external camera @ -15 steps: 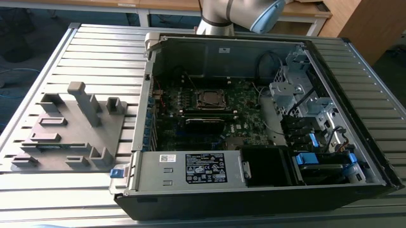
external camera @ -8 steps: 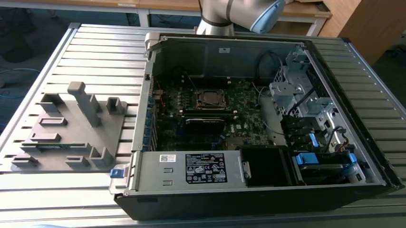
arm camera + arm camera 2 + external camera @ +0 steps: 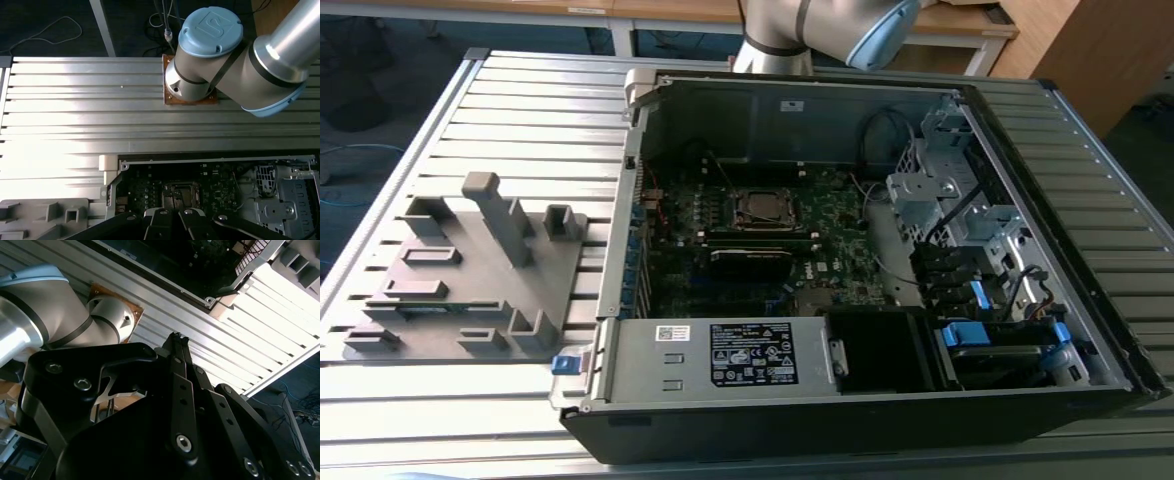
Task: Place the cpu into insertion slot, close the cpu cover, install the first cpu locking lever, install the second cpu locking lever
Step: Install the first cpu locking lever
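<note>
Here the insertion slot [image 3: 765, 207] shows a square metal rim; fingers [image 3: 176, 356] pressed together, empty.

We get the exterior view from high up in front of the open computer case [image 3: 854, 440]. It tilts down across the slatted table [image 3: 520, 120] toward the arm [image 3: 814, 30] on the far side, near enough to take in the whole case. Our first wrist view hangs well above the table and faces straight down, with the arm's base [image 3: 190, 85] and the gripper [image 3: 172, 215] at opposite edges. These two views share the insertion slot [image 3: 762, 208], the motherboard [image 3: 841, 230] and the grey fixture plate [image 3: 467, 300]. Our second wrist view sits close behind the gripper's black linkage, looking along it at the table slats and one corner of the case.
</note>
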`<state>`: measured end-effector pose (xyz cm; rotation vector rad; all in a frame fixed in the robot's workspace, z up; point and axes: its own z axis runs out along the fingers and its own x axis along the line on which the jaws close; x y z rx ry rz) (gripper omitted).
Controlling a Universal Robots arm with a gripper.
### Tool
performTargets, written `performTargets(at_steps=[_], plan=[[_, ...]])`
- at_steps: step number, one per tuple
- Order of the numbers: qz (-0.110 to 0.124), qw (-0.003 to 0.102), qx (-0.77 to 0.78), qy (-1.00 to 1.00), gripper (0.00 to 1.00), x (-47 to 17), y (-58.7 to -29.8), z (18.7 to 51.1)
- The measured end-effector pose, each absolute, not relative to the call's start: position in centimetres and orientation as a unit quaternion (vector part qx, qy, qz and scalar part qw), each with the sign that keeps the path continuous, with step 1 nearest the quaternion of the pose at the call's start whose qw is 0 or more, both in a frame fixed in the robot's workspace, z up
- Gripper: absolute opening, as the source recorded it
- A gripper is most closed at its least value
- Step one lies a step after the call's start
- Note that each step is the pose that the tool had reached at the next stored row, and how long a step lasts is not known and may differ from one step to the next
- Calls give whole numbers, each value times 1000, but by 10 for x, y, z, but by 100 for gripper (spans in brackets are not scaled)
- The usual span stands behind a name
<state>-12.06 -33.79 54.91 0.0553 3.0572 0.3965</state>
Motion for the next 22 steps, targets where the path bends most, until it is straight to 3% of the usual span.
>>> performTargets(at_steps=[22], plan=[[124, 29, 18, 992, 11, -121, -338, 538]])
